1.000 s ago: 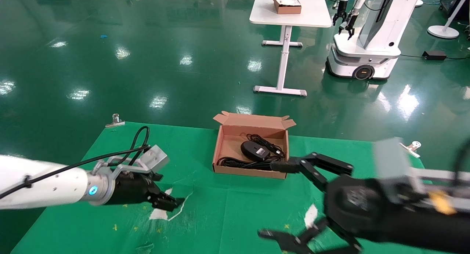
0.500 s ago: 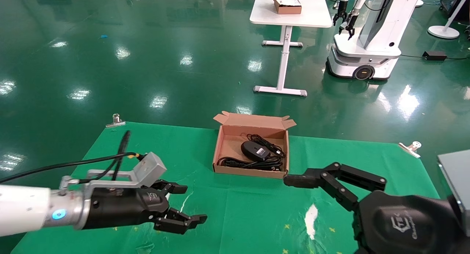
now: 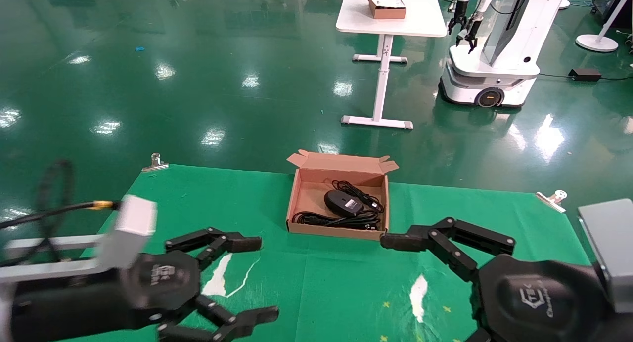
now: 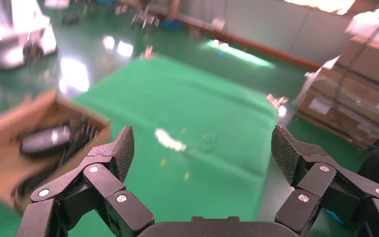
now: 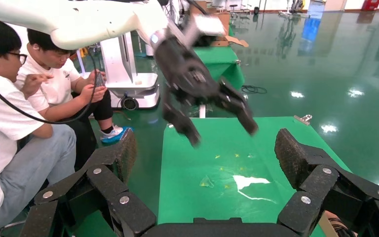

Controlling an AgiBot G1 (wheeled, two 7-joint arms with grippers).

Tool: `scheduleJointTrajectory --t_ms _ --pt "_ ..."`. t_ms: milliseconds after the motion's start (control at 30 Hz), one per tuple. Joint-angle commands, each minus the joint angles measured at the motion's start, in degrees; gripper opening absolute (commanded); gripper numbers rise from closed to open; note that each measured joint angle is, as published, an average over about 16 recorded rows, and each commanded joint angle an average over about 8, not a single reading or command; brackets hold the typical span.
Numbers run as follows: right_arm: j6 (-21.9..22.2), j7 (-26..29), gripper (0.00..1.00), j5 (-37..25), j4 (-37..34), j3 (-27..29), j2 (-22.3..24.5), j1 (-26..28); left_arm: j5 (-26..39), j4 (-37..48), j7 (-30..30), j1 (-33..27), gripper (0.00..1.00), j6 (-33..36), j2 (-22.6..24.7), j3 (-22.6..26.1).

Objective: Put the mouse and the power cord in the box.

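The brown cardboard box (image 3: 336, 232) stands open at the middle of the green cloth. Inside it lie the black mouse (image 3: 341, 202), with its thin cable bundled beside it, and the thick power cord (image 3: 321, 218) along the front wall. My left gripper (image 3: 257, 277) hovers open and empty over the near left of the cloth, well short of the box. My right gripper (image 3: 390, 295) is open and empty at the near right, its upper fingertip just in front of the box's right corner. The left wrist view shows the box (image 4: 0, 131) and the mouse (image 4: 47, 139) off to one side.
Metal clips (image 3: 155, 162) (image 3: 554, 197) pin the cloth's far corners. White worn patches (image 3: 217, 280) (image 3: 419, 290) mark the cloth. Beyond it stand a white table (image 3: 390, 21) and another robot (image 3: 494, 50). Two seated people (image 5: 39, 89) show in the right wrist view.
My left arm has pulled back toward the near left edge and its gripper is still wide open. My right gripper has drawn back from the box's front wall, still open.
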Motion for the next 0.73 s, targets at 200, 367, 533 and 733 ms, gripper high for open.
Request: scheduleJointTrajectory --t_ms 200,367,533,733 --pt "0.0 0.0 1.0 0.0 0.0 0.0 0.0 0.0 -9.7 -3.7 6.2 4.2 1.0 5.0 -3.4 -6.4" --pt "0.0 0.0 1.0 0.1 0.0 0.0 0.1 -0.1 -13.7 -5.2 8.1 5.9 1.0 6.9 -4.7 -9.0" --pt "-0.1 0.0 1.0 0.1 0.0 0.0 0.1 -0.1 -14.2 -5.3 8.2 6.1 1.0 7.1 -4.8 -9.2" --pt "-0.1 0.0 1.0 0.1 0.0 0.0 0.1 -0.1 -13.3 -5.0 7.9 5.7 1.0 6.7 -4.6 -8.7"
